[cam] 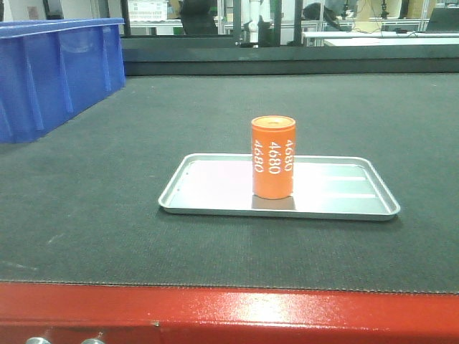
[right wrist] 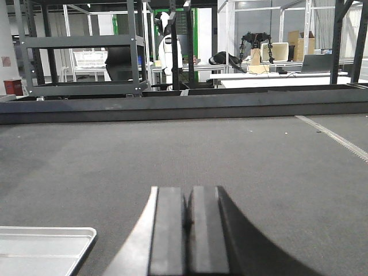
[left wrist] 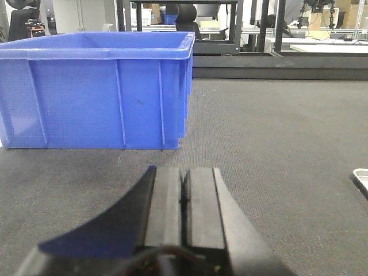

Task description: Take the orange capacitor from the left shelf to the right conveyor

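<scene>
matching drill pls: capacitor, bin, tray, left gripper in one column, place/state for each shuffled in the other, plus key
Things:
1. capacitor
2. bin
3. tray
4. left gripper

Place or state:
A. fingers closed together, holding nothing
B. flat on the belt, near the middle
C. upright on the tray
D. far left of the belt, blue

Pairs: 1-C, 2-D, 3-B, 4-A
</scene>
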Controlling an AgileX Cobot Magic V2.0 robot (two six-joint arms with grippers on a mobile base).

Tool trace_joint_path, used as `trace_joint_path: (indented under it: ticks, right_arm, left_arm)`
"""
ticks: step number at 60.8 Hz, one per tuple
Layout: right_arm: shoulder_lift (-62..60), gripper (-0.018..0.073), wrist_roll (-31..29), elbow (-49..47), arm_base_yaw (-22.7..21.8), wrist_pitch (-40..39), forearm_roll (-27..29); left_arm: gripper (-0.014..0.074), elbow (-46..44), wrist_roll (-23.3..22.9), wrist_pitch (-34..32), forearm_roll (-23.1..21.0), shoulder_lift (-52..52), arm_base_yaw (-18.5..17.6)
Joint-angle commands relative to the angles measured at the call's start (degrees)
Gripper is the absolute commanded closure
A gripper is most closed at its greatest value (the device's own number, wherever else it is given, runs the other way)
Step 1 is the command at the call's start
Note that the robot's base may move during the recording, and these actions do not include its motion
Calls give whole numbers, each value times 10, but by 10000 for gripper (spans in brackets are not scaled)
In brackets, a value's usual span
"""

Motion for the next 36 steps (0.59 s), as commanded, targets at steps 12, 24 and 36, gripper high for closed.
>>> trace_joint_path:
  ticks: [12, 24, 36]
  right_arm:
    - [-12, 511, -6, 1, -4, -51, -5]
    - [-12, 511, -6, 1, -4, -51, -5]
    - [-12, 511, -6, 1, -4, -51, -5]
  left_arm:
    - [701, -4, 0, -52, -3, 6, 1]
    - [701, -4, 0, -52, -3, 6, 1]
    - [701, -4, 0, -52, -3, 6, 1]
